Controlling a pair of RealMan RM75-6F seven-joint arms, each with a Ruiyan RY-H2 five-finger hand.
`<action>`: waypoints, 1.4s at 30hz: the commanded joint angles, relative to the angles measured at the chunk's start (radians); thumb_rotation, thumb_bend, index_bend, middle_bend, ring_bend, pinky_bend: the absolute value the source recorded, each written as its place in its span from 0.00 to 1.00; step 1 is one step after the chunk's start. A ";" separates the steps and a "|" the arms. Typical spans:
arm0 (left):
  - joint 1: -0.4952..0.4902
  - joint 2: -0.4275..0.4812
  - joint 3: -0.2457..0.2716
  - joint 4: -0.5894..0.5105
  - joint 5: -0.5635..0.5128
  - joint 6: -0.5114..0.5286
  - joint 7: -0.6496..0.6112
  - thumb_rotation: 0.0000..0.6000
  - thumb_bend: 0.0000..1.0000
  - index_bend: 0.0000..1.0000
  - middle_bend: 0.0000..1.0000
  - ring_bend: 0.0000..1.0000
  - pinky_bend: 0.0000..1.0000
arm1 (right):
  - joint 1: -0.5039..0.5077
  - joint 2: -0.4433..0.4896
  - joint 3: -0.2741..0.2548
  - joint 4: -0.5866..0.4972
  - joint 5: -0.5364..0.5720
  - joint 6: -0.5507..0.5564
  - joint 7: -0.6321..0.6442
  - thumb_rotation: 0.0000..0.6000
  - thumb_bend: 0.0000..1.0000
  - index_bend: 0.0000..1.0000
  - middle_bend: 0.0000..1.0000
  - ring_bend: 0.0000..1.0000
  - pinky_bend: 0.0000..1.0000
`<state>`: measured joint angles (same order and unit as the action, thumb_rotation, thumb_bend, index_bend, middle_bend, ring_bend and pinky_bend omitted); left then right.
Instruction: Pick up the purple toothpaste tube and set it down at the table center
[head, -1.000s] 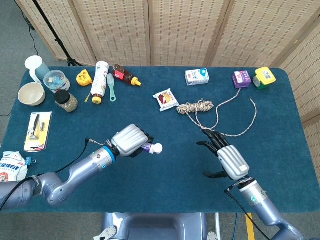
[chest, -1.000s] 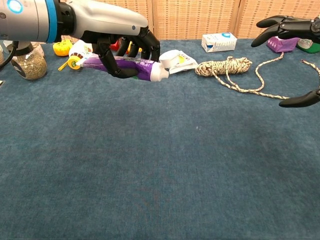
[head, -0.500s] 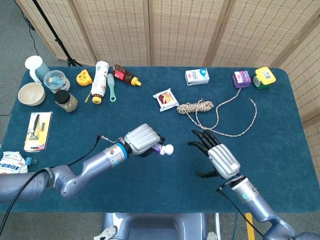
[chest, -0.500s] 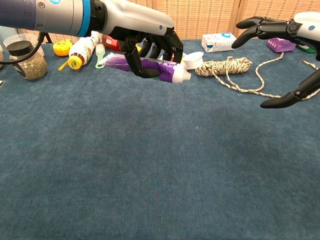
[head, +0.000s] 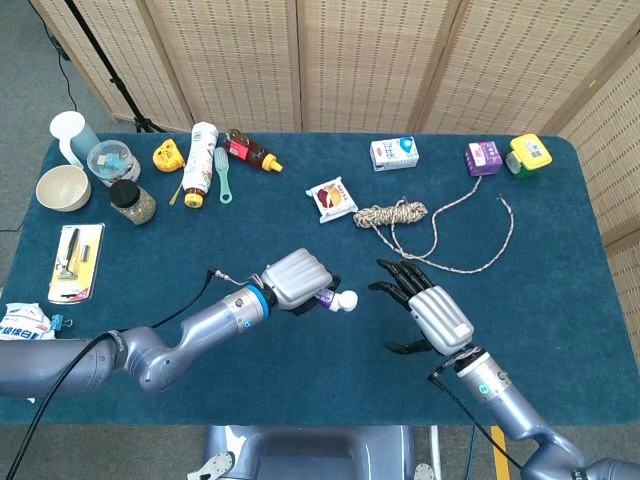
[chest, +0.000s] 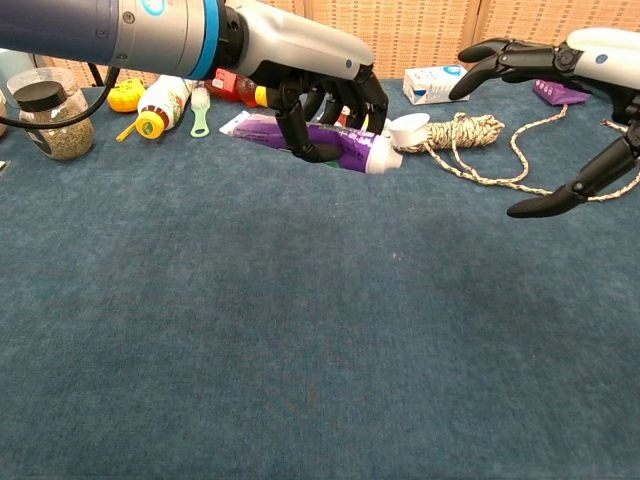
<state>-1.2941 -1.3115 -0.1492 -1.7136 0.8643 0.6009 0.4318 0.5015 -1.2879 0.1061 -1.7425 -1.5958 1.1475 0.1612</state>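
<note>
While the left robot hand (chest: 320, 105) carries the purple toothpaste tube (chest: 330, 146) clear of the table (chest: 300, 340), fingers wrapped over its body and the white cap poking out toward the right robot hand (chest: 560, 120), the step in hand looks like a handover. The tube hangs just under the left palm, tilted cap-low. Judging from the head view, the spot beneath is already about mid-table, but keep the tube raised, and release only once the right hand holds it. The right robot hand hovers empty, fingers spread wide; bring it to the tube's cap.
</note>
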 joint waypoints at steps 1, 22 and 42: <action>-0.008 -0.005 0.004 0.003 -0.003 0.006 -0.001 1.00 1.00 0.56 0.50 0.53 0.61 | 0.004 -0.002 -0.001 -0.002 0.003 -0.003 -0.002 1.00 0.06 0.20 0.00 0.00 0.00; -0.052 -0.020 0.036 0.011 -0.028 0.027 -0.009 1.00 1.00 0.55 0.50 0.53 0.61 | 0.029 -0.012 -0.017 -0.024 0.011 -0.020 -0.021 1.00 0.06 0.21 0.00 0.00 0.00; -0.052 -0.017 0.051 0.010 -0.015 0.063 -0.026 1.00 1.00 0.55 0.50 0.53 0.61 | 0.029 -0.019 -0.036 -0.009 0.026 -0.020 -0.025 1.00 0.06 0.23 0.00 0.00 0.00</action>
<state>-1.3468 -1.3286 -0.0990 -1.7030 0.8485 0.6632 0.4059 0.5305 -1.3065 0.0707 -1.7522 -1.5698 1.1274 0.1352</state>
